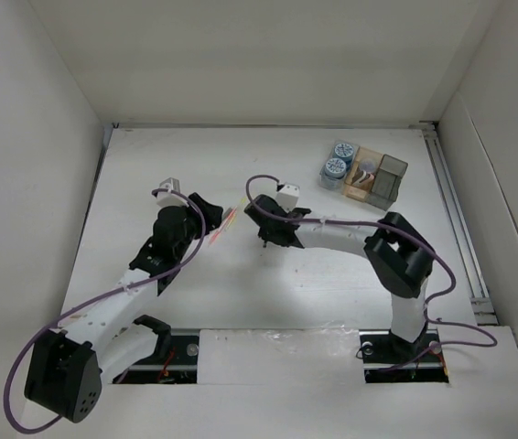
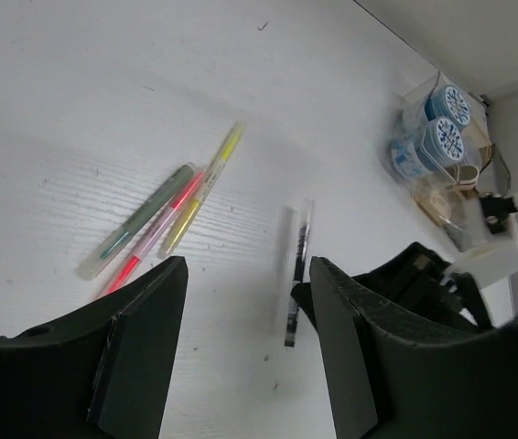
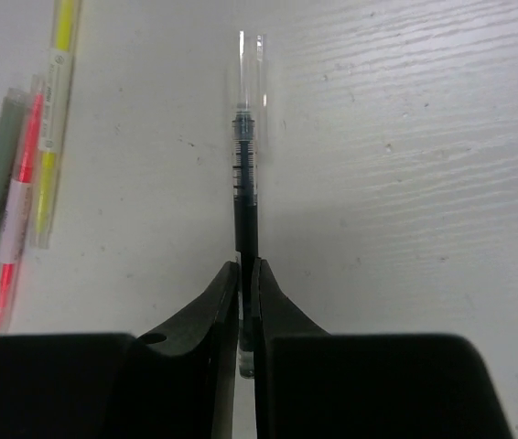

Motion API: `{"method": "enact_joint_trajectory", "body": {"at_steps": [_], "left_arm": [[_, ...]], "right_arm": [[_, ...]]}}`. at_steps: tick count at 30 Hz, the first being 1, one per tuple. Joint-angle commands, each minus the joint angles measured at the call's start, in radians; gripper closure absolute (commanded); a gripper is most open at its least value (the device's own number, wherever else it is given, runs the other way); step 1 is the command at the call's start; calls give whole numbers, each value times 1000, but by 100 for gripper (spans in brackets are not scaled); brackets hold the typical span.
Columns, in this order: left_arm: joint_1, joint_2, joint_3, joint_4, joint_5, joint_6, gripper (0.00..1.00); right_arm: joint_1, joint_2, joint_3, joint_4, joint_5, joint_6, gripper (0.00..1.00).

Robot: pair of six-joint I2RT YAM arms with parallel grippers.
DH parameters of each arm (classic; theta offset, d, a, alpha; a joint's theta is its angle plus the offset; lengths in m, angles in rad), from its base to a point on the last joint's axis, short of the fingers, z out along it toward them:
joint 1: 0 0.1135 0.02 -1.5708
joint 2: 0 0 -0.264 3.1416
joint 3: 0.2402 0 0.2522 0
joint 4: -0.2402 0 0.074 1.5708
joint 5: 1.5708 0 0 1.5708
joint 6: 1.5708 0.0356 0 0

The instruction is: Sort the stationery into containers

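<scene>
Low over the table (image 1: 241, 302), the bent right arm's fingers (image 3: 218, 311) pinch the dark pen (image 3: 245, 210) while the left fingers (image 2: 145, 347) hover spread.

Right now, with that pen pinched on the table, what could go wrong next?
The right gripper pinches the black pen near one end, so the long free part could sag or slip on lifting. The containers are small and across the table, so a tilted pen might miss its box. The left gripper hangs open close by; the arms could bump.
</scene>
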Motion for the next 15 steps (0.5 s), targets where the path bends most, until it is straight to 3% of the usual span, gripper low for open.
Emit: {"method": "enact_joint_trajectory", "body": {"at_steps": [1,7,15], "left_arm": [[0,22,10,38,18,11,47],[0,45,20,56,51,11,47],[0,66,20,77,83,11,50]], "right_arm": [[-49,-114,-32,51,22,5,100],[-212,-344,-143,60,22,-60,100],[-627,-506,-201,45,2,-136,100]]}}
